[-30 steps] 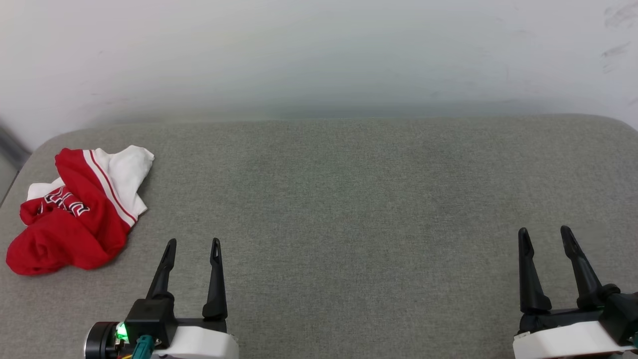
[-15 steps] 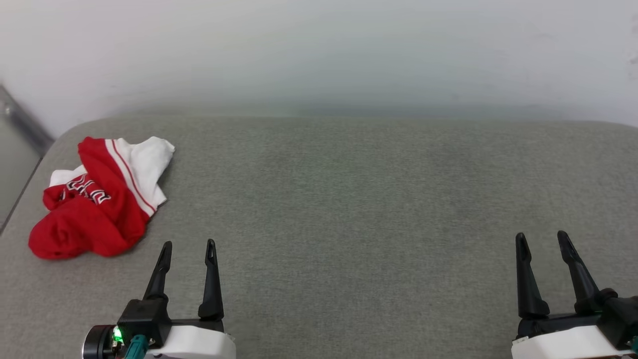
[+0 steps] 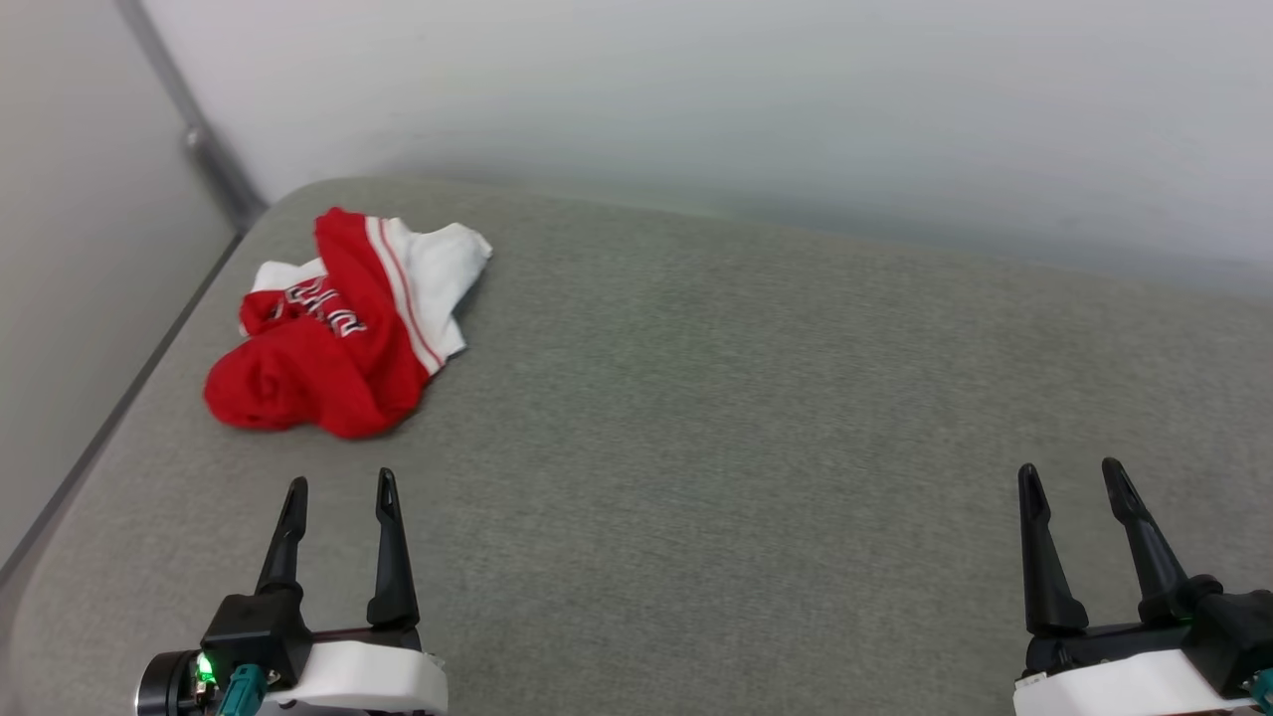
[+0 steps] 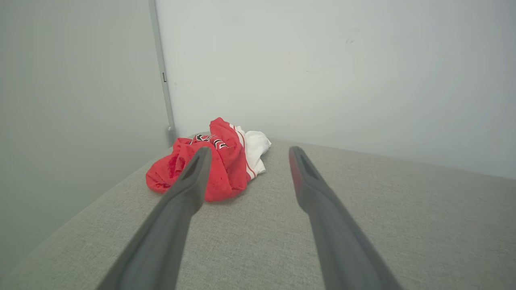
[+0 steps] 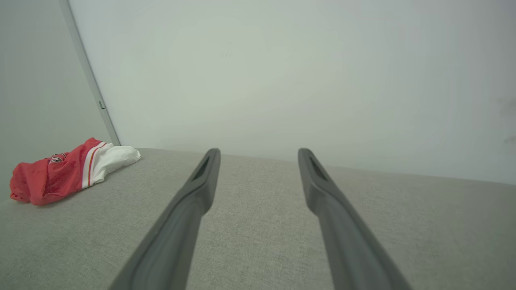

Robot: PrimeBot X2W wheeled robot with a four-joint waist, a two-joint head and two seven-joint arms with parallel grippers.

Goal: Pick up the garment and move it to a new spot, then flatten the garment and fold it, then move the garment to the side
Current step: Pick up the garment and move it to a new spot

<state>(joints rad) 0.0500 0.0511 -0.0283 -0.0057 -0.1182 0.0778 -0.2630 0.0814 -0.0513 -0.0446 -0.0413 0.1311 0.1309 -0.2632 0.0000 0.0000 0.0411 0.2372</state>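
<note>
Fingers of the left gripper [image 3: 341,478], two long dark tapered prongs on a white wrist housing, stood wide apart with nothing between them. They sat at the lower left of the head view, well above the padded surface [image 3: 746,398], a broad slab covered in grey woven cloth with rounded corners. A small green light [image 3: 206,668] glowed on the dark block at that wrist. The right gripper [image 3: 1069,466], of the same make, sat at the lower right, its two dark fingers likewise spread and empty, well apart from the left one.

The garment [image 3: 338,343], a red jersey-style shirt with white sleeves and red-and-white striped trim, lay crumpled in a heap near the far left corner of the padded surface, close to its left edge. Red cloth made up the nearer and larger part of the heap. A white sleeve stuck out on its far right side, and a fragment of black, white-outlined lettering showed on a fold near the top, too creased to read. The heap lay ahead of the left gripper and clear of it, touched by neither gripper.

In the left wrist view the garment [image 4: 225,169] sat beyond the fingertips, partly behind the left-hand finger, with bare grey cloth on its near side. In the right wrist view the garment [image 5: 60,173] showed far off to the left, low against the corner.

A pale, plain wall [image 3: 696,99] rose behind the padded surface. Another pale panel on the left met it at a thin grey metal strip [image 3: 189,129] running up the corner.
</note>
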